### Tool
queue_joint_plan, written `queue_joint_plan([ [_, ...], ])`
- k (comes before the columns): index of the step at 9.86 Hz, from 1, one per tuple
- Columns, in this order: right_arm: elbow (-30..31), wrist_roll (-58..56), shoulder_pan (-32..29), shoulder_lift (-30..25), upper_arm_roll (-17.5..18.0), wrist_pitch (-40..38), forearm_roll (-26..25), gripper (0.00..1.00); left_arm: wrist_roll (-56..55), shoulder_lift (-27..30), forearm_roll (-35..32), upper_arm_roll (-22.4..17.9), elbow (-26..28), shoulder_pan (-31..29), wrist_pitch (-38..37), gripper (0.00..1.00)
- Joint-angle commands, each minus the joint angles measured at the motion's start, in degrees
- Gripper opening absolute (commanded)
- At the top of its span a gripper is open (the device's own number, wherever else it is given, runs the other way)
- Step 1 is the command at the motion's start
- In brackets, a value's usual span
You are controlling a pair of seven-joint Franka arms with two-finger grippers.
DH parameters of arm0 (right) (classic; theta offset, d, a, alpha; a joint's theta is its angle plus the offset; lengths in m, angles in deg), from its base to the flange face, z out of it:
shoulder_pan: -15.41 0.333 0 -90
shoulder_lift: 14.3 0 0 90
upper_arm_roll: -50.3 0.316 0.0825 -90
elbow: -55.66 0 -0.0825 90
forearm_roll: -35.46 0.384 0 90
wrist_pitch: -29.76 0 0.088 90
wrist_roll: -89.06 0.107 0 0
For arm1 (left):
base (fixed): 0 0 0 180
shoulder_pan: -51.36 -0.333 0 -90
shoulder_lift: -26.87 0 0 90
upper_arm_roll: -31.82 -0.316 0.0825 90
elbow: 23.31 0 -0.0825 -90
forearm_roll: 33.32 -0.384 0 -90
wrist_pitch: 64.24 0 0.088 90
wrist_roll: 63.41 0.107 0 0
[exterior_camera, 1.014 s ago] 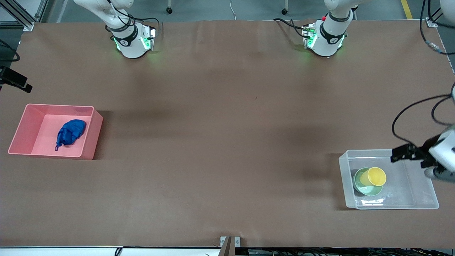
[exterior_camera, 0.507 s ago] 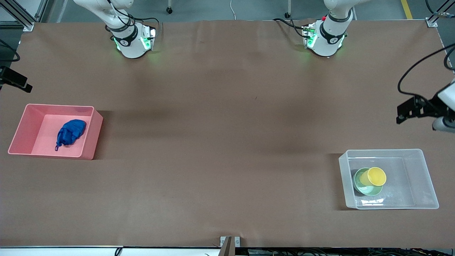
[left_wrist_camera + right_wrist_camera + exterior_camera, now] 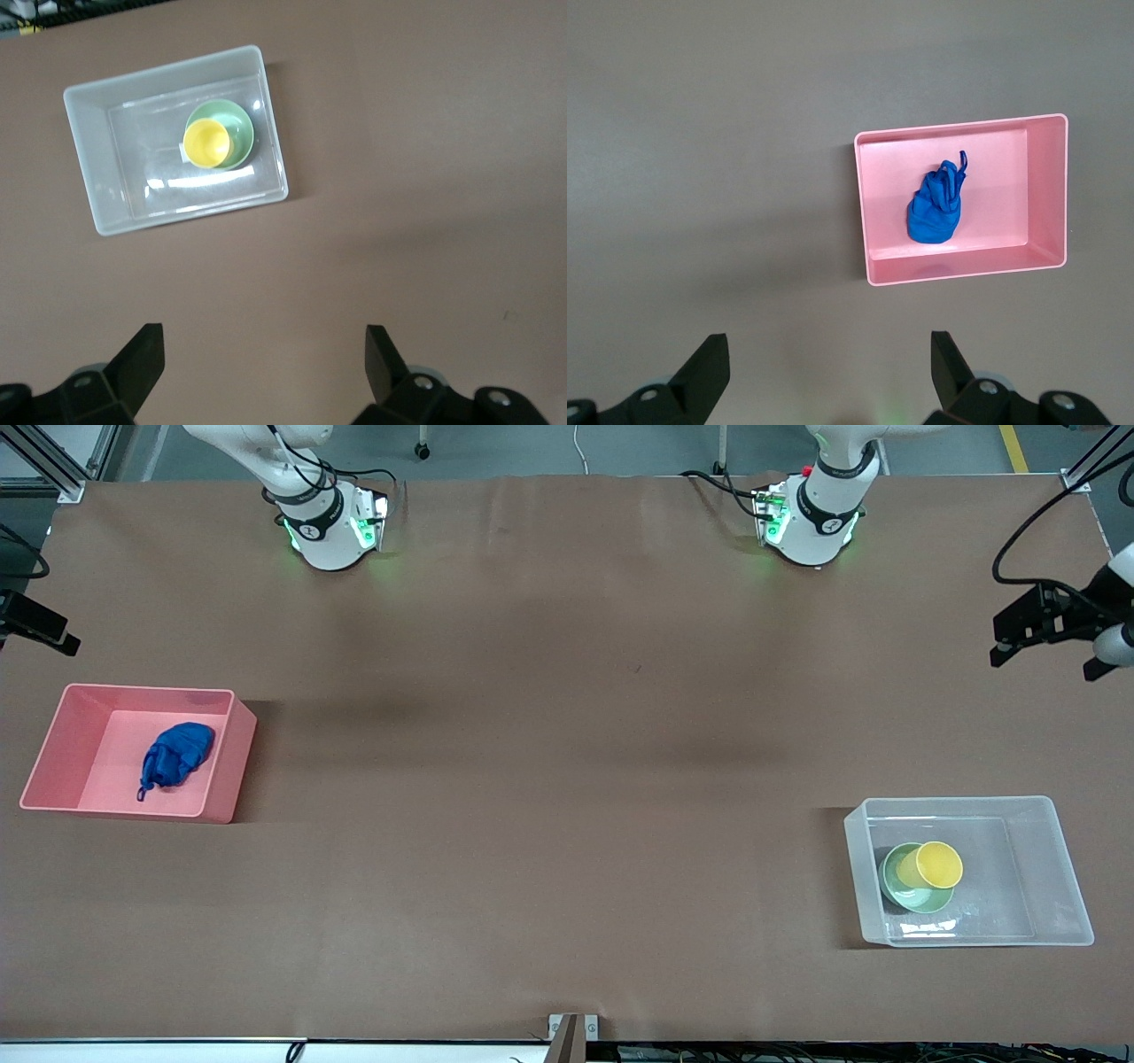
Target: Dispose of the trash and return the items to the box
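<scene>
The blue wad of trash [image 3: 177,755] lies in the pink bin [image 3: 53,735] at the right arm's end of the table; the right wrist view shows the wad [image 3: 935,208] and the bin [image 3: 864,212] too. The yellow cup [image 3: 939,864] sits in the mint-green bowl [image 3: 897,887] inside the clear box [image 3: 1063,868]; all show in the left wrist view: cup [image 3: 206,144], bowl [image 3: 243,131], box [image 3: 89,168]. My left gripper [image 3: 1005,638] is open and empty, high over bare table [image 3: 263,359]. My right gripper [image 3: 828,367] is open and empty, high over bare table.
The brown table [image 3: 567,779] spreads wide between the pink bin and the clear box. Both arm bases [image 3: 328,522] stand along its edge farthest from the front camera. The black device [image 3: 35,629] near the pink bin in the front view is my right gripper, high above the table.
My left gripper has risen from over the clear box and drawn back toward the arm bases' side, at the table's edge. The box, cup, bowl, bin and wad have not moved.
</scene>
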Motion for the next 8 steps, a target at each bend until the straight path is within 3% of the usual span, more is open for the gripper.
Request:
queue_joint_plan([
  [1, 1.11, -0.27, -0.02, -1.14, 0.03, 0.04, -0.27, 1.00, -2.33, 3.57, 0.78, -1.24, 6.71, 1.03, 0.41, 1.00],
  [8, 1.11, -0.27, -0.02, -1.14, 0.03, 0.04, -0.27, 1.00, -5.41, 2.52, 0.60, -1.24, 6.71, 0.59, 0.59, 1.00],
])
